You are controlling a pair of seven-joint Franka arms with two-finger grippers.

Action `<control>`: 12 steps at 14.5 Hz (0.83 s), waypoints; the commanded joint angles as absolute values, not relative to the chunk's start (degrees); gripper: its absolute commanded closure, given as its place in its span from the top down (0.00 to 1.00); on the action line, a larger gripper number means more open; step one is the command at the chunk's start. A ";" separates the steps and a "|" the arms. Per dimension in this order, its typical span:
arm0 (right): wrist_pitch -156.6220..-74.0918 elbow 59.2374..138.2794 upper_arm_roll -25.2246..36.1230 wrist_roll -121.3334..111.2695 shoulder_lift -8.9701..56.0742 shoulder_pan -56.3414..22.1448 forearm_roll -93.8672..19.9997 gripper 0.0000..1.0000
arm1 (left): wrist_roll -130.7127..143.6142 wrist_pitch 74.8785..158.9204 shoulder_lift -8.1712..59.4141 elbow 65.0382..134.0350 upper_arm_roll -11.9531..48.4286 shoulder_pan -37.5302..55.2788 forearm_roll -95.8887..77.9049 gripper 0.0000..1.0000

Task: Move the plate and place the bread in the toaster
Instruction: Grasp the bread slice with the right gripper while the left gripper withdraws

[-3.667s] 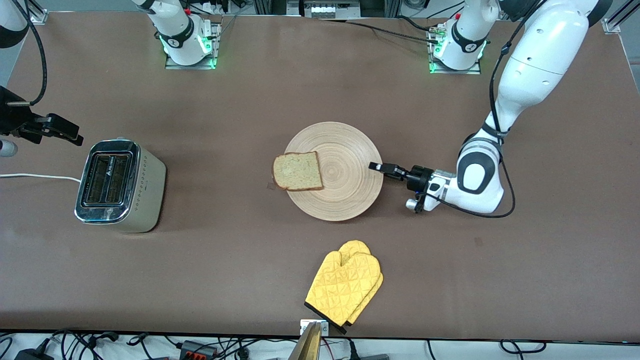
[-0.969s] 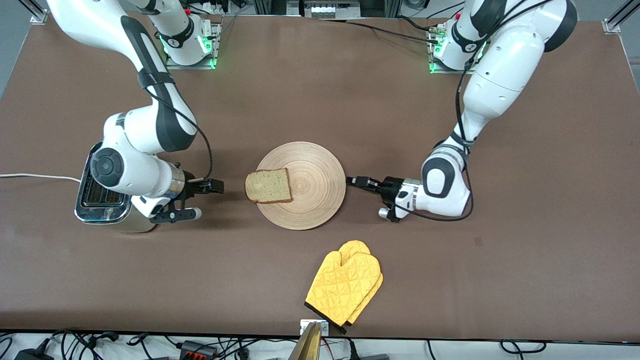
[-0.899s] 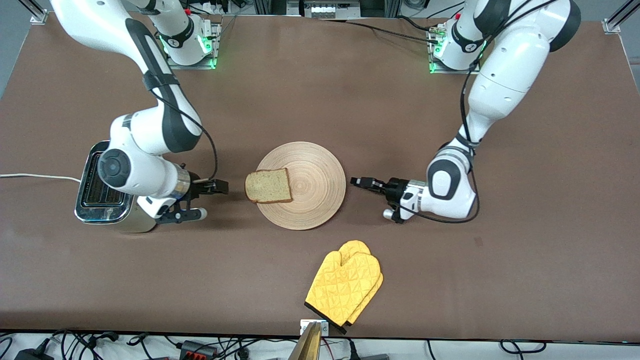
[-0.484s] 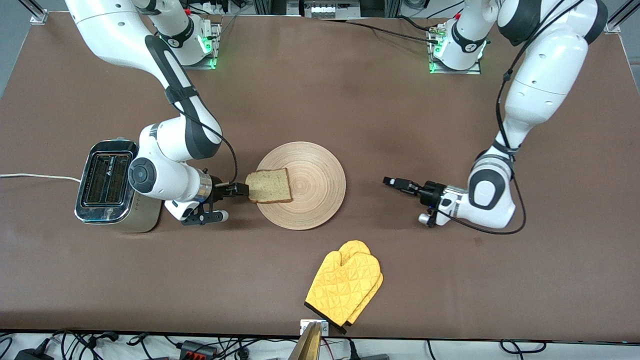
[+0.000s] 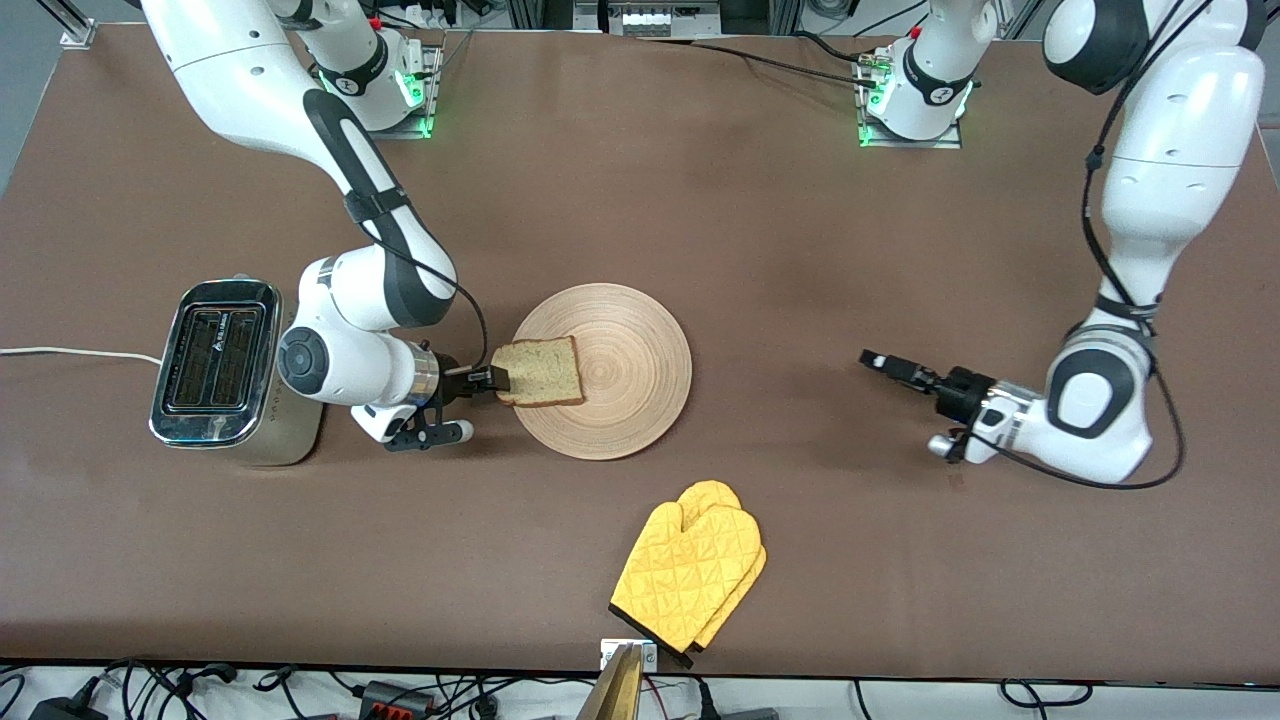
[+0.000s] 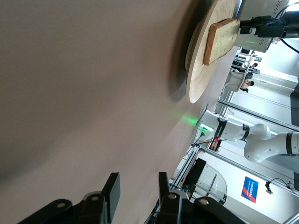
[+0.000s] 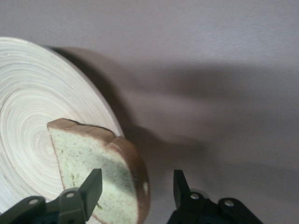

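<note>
The plate (image 5: pixel 632 352) lies mid-table, with the bread (image 5: pixel 540 370) on the part of it toward the toaster (image 5: pixel 225 365), overhanging the rim. My right gripper (image 5: pixel 495 379) is open, its fingers on either side of the bread's overhanging crust edge. The right wrist view shows the bread (image 7: pixel 91 156) between that gripper's (image 7: pixel 136 186) spread fingers, with the plate (image 7: pixel 28 116) under it. My left gripper (image 5: pixel 876 361) is open and empty, low over bare table toward the left arm's end, apart from the plate. The left wrist view shows that gripper (image 6: pixel 137 189), the plate (image 6: pixel 198 81) and the bread (image 6: pixel 219 35).
A yellow oven mitt (image 5: pixel 690 575) lies nearer the front camera than the plate, close to the table's edge. The toaster's white cord (image 5: pixel 70 352) runs off the right arm's end of the table.
The plate with the bread was slid toward the toaster. My right gripper came in from beside the toaster up to the bread's edge. My left gripper drew back from the plate's rim toward its own end.
</note>
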State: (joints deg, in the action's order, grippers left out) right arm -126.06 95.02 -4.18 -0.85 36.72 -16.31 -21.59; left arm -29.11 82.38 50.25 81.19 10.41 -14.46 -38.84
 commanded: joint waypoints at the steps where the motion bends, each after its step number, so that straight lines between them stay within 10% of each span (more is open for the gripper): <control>1: -127.09 94.83 -4.39 -2.11 37.09 -16.87 -22.94 0.69 | -25.85 74.39 49.75 74.65 10.81 -16.95 -31.76 0.41; 8: -127.00 94.92 -4.31 -3.86 37.97 -17.32 -22.41 0.46 | -20.49 63.73 45.11 63.90 11.16 -19.16 -15.40 0.48; 12: -126.65 94.57 -4.22 -4.31 37.88 -17.31 -22.15 0.11 | -12.93 63.63 37.46 63.98 11.95 -18.02 -8.10 0.58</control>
State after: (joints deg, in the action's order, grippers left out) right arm -126.51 94.97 -4.27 -2.76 37.86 -17.34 -21.60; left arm -16.49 64.11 41.63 63.12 11.48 -18.92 -11.73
